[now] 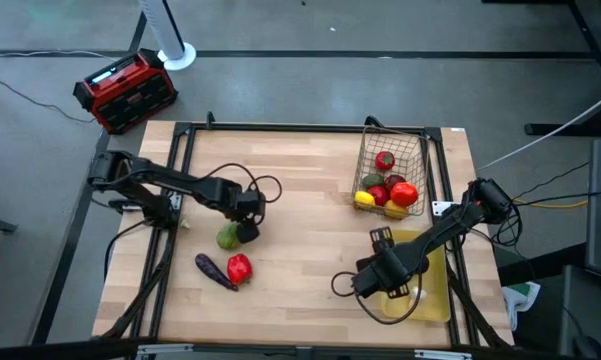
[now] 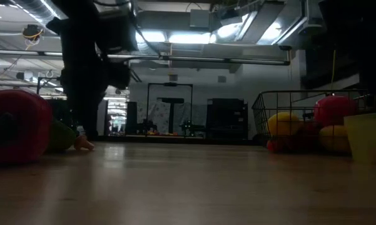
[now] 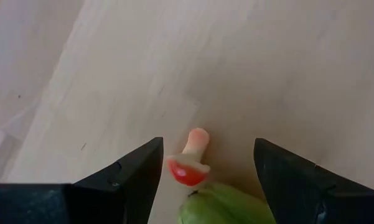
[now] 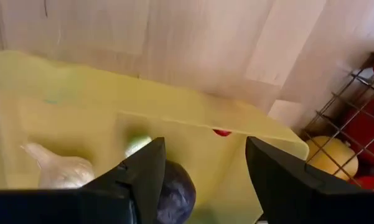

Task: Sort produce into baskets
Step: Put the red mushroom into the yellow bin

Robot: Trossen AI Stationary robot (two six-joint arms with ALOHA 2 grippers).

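My left gripper [image 3: 208, 149] points down, open, over a small red-capped mushroom [image 3: 190, 160] and a green fruit [image 3: 227, 206] that lie on the table left of centre [image 1: 227, 237]. The fingers stand on either side of them. A purple eggplant [image 1: 215, 271] and a red pepper [image 1: 239, 267] lie nearer the front edge. My right gripper [image 4: 205, 146] is open above the yellow tray [image 4: 81, 93]. In that tray lie a white garlic [image 4: 59, 169], a purple piece [image 4: 175, 194] and a green piece [image 4: 137, 144]. The wire basket [image 1: 391, 150] holds red and yellow fruit.
A red-and-black box [image 1: 126, 91] and a white fan base [image 1: 176, 55] stand on the floor beyond the table's far left corner. The wire basket stands just beyond the tray's far end [image 4: 351, 124]. Bare wood lies in the table's middle [image 1: 310, 225].
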